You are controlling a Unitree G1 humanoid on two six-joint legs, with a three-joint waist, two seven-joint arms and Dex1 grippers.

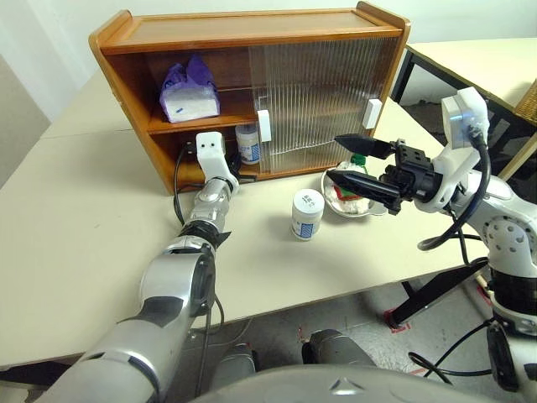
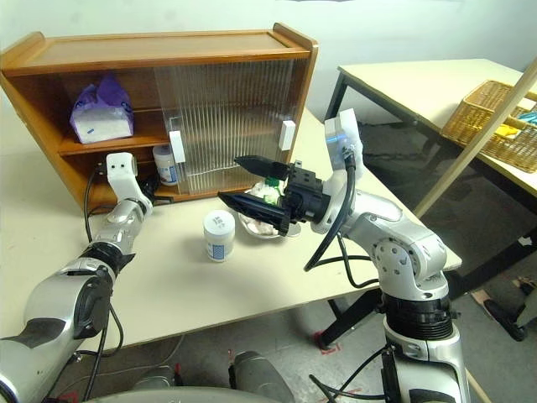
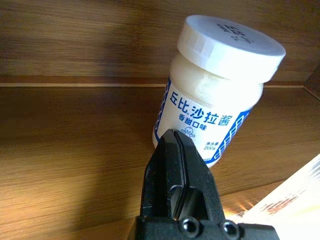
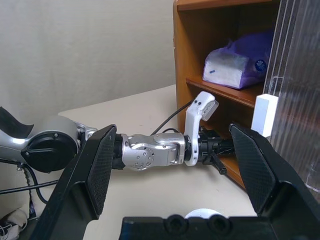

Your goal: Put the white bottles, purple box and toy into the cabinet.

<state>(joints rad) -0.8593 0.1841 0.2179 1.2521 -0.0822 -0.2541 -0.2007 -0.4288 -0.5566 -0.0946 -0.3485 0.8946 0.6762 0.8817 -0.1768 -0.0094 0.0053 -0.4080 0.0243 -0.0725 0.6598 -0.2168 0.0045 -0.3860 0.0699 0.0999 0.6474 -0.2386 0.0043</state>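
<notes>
The brown cabinet point(image 1: 252, 34) stands at the back of the table with its left half uncovered. The purple box point(image 1: 190, 92) lies on the upper shelf. One white bottle point(image 3: 215, 95) stands upright on the lower shelf. My left gripper point(image 3: 174, 137) reaches into that shelf, shut and empty, its tip just in front of the bottle. A second white bottle point(image 1: 308, 213) stands on the table before the cabinet. To its right the toy point(image 1: 359, 161) sits in a metal bowl point(image 1: 336, 204), partly hidden by my right gripper point(image 1: 333, 158). That gripper hovers open above the bowl, pointing left.
Ribbed sliding doors point(image 1: 319, 92) with white handles cover the cabinet's right half. A black cable point(image 1: 178, 189) runs along my left wrist at the cabinet's foot. A second table with a wicker basket point(image 2: 491, 117) stands to the right.
</notes>
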